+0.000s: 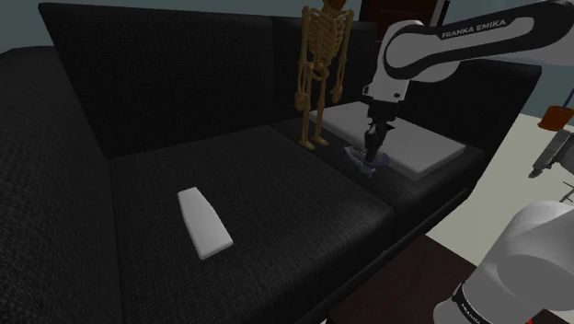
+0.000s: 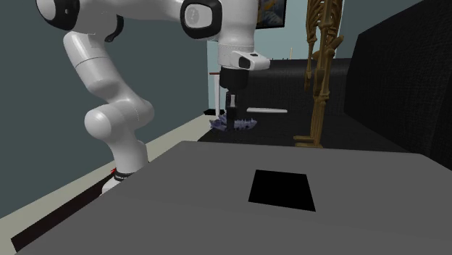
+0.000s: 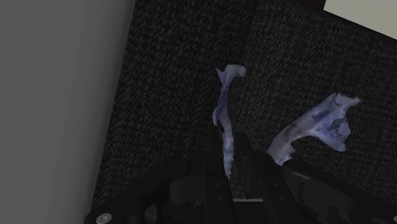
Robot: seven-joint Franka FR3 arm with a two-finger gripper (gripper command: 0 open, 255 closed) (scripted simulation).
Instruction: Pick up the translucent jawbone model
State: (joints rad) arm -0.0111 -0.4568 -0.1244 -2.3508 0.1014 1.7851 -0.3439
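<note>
The jawbone model (image 1: 378, 165) is pale bluish and translucent, a U-shaped piece with two ragged branches, low over the black sofa seat (image 1: 276, 212) beside a grey flat pad. My black gripper (image 1: 371, 155) points straight down onto it. In the wrist view my fingers (image 3: 213, 159) clasp one thin branch of the jawbone (image 3: 224, 114), while its other branch (image 3: 318, 121) spreads off to the side. From the second exterior view the jawbone (image 2: 246, 124) sits just under the gripper (image 2: 233, 116). I cannot tell whether it rests on the seat or hangs just above it.
A tan skeleton figure (image 1: 322, 64) stands upright on the seat close behind the gripper. The grey pad (image 1: 419, 143) lies beside the jawbone. A white flat slab (image 1: 204, 221) lies on the near cushion. The sofa backrest (image 1: 166, 74) rises behind.
</note>
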